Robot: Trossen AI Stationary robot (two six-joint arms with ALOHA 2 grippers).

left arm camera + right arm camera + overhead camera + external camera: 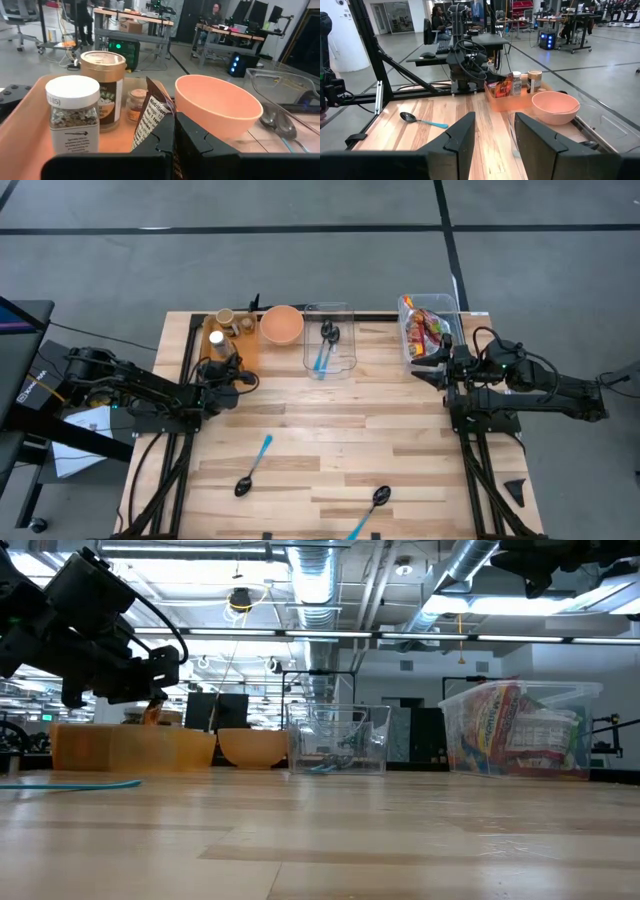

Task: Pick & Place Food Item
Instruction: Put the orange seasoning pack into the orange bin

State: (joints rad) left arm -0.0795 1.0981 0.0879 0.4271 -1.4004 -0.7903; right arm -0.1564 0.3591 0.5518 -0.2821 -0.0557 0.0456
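step: carry phase, my read; left gripper (172, 131) is clamped on a packet (151, 116) and holds it above the tray (31, 98), so the pick looks done and the place is open.
left gripper: fingers fully together on the packet's edge; in the high view it sits at upper left of the table, over the tray's near end (228, 367).
packet: dark snack sachet with a white nutrition label, pinched upright between the jaws, off the tray floor; seen from the right wrist as an orange-brown pack (504, 85) beside the jars.
tray: orange, upper left of the high view; holds a white-lid jar (73, 113), a gold-lid jar (102, 85) and a small jar (136, 103).
bowl: peach bowl (282, 324), just right of the tray, empty; likely not the target, though the task names none.
right gripper: (493, 134) jaws parted, nothing between them; waits at centre right of the high view, by the snack bin (430, 328).
other: clear bin (328, 338) with spoons at top centre; two spoons, (253, 466) and (370, 508), lower on the table.
next move: guess only; stay over the tray, then release. Needs the packet clear of the jars.
risk: thin edge grip, packet could swing or slip.
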